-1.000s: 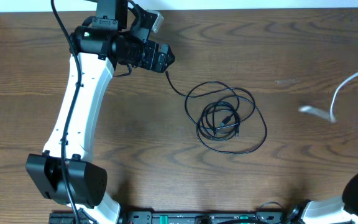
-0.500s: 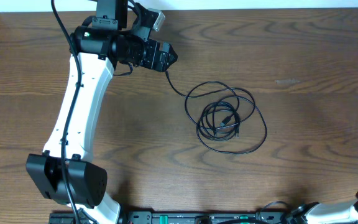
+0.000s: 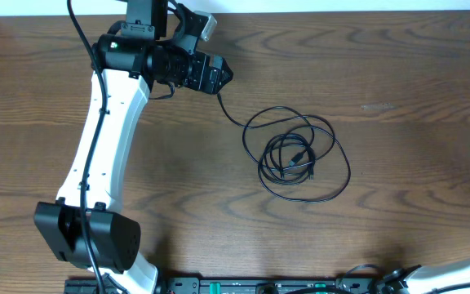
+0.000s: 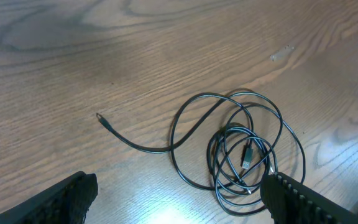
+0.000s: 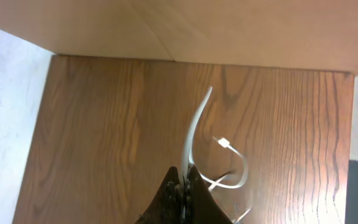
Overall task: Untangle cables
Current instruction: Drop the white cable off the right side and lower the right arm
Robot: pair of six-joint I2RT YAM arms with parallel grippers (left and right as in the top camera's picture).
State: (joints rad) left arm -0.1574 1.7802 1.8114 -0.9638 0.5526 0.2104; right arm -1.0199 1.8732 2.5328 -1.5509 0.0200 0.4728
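The big brown wooden table (image 3: 398, 65) fills the view. The long white left arm (image 3: 104, 139) reaches up to the far left part of it. Its black left gripper (image 3: 216, 77) is wide open, with its two fingers (image 4: 73, 198) far apart and nothing between them. The black cable (image 3: 296, 155) lies in the middle of the table in loose, mixed-up loops. One thin end (image 4: 99, 116) lies on the wood near the left gripper, not touching it. The right gripper (image 5: 184, 179) is squeezed tight on the white cable (image 5: 194, 124), which curls over the wood. A small plug (image 5: 224, 143) sits at its tip.
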